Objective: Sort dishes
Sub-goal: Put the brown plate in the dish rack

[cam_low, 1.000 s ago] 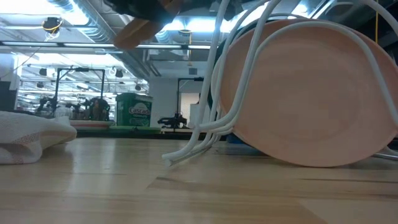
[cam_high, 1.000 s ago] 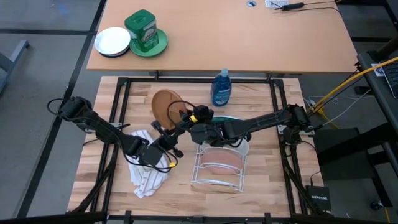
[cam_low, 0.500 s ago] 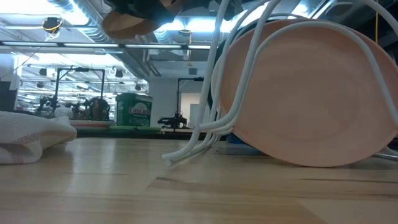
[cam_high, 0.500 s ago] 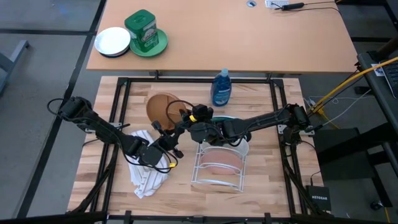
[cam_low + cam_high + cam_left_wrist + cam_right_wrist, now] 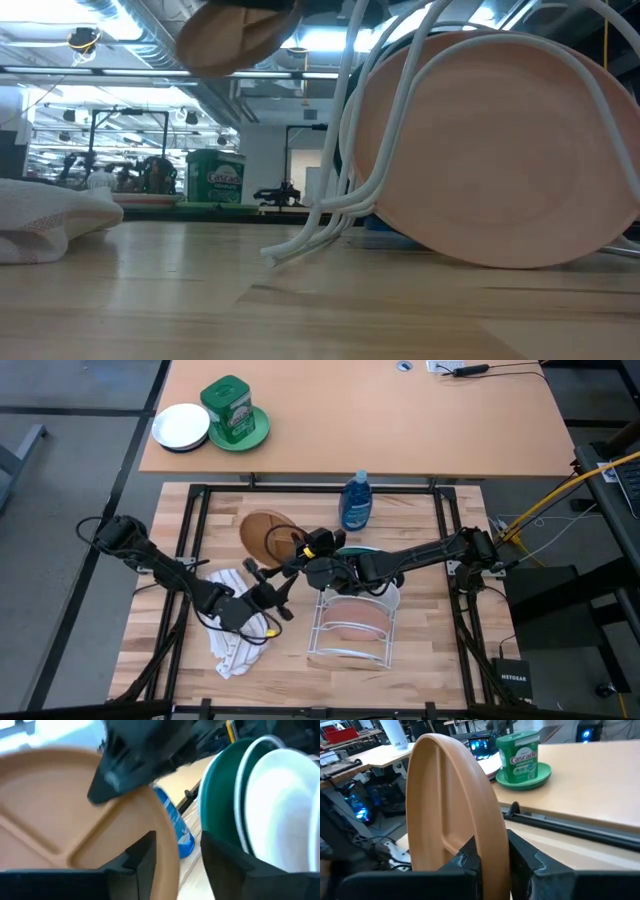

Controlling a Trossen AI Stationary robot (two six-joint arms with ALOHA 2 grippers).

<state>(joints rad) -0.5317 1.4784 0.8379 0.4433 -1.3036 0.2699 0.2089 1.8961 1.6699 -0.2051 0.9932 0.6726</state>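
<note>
On the left of the tabletop (image 5: 180, 650) the left gripper (image 5: 268, 588) hovers over a crumpled white cloth (image 5: 235, 640), its fingers spread and empty, pointing toward the brown plate (image 5: 268, 532) without touching it. That plate is the piece in hand: the right gripper (image 5: 300, 550) is clamped on its rim, and the right wrist view shows the rim pinched between the two fingers with the plate standing nearly on edge. In the low view the brown plate hangs well above the wood, clear of everything under it. To its right stands the white wire rack (image 5: 350, 628), already carrying the salmon pink plate (image 5: 352, 622) in a front slot and, behind it, the white plate (image 5: 280, 815) and the dark green plate (image 5: 220, 805). So three of four look racked, and the step appears to be carrying the last plate to the rack. The next move would call for swinging the plate right, keeping it upright, and lining its edge with a free slot between the wires. Room looks tight: the blue bottle (image 5: 355, 502) stands just behind the plate and the rack, the rack wires rise beside the gripper, and the left arm sits near enough that it may need to keep out of the path.
</note>
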